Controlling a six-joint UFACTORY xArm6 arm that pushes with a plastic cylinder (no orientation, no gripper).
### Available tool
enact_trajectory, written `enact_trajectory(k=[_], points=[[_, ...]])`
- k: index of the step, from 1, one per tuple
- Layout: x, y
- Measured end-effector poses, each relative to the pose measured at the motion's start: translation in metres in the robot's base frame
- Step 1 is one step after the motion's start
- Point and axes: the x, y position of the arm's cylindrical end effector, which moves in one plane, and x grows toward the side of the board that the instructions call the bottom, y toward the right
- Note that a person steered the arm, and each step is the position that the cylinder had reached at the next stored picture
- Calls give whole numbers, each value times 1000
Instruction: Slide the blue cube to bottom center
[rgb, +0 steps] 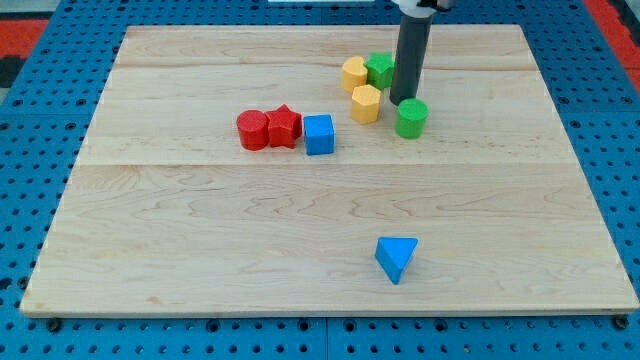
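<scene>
The blue cube (319, 134) sits left of the board's middle, touching a red star block (285, 126) on its left. My tip (402, 101) is at the upper middle-right, up and to the right of the blue cube and well apart from it. The tip stands just behind a green cylinder (411, 117), between it and a green star block (380, 69).
A red cylinder (253, 130) touches the red star's left side. Two yellow blocks (354, 72) (366, 103) lie left of my tip. A blue triangular block (397, 258) lies near the bottom centre. The wooden board (200, 250) ends at a blue pegboard border.
</scene>
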Motion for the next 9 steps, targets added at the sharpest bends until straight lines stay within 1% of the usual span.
enact_trajectory(k=[2, 3, 4, 5, 6, 7, 8, 9], points=[[47, 1], [73, 12], [77, -24], [64, -83], [38, -91], [11, -78], [14, -117], [38, -139]])
